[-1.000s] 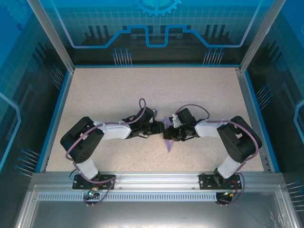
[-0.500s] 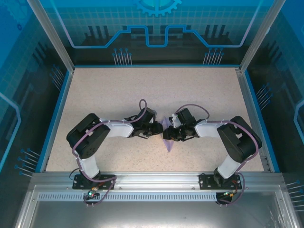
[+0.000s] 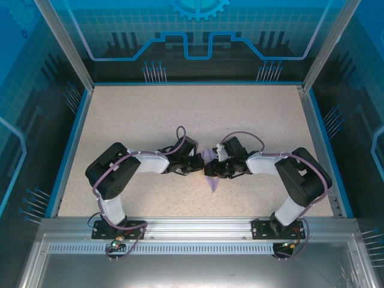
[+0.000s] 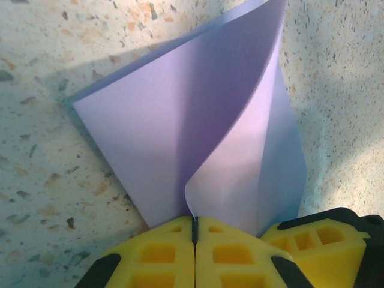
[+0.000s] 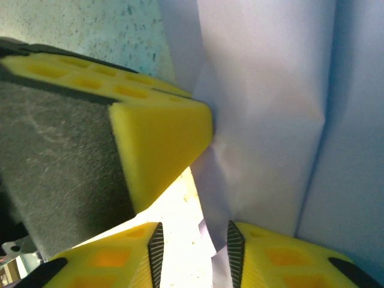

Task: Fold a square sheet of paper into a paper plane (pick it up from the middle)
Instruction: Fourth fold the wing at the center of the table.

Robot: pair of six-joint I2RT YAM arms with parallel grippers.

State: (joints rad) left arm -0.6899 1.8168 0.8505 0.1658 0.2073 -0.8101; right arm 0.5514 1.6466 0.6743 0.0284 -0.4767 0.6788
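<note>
Top external view puts the sheet [image 3: 213, 182] at the middle of the table [image 3: 150, 120], between the two arms' heads, which meet over it. A pointed lilac end pokes out toward the near edge. From the left wrist, the left gripper [image 4: 194, 225] has its yellow fingers [image 4: 156, 252] pressed together, pinching the edge of a flap that curls up off the rest of the sheet. That rest sits on the speckled table, one corner pointing off to the left of that view. From the right wrist, the right gripper [image 5: 192, 240] has its fingers parted, with a thin sliver of paper edge loose in the gap and the left gripper's finger close beside. I judge the folding to be partway. The sheet is doubled and creased, with one flap in hand, but it is not yet a narrow dart with two wings. The nose and wing folds look left to do.
</note>
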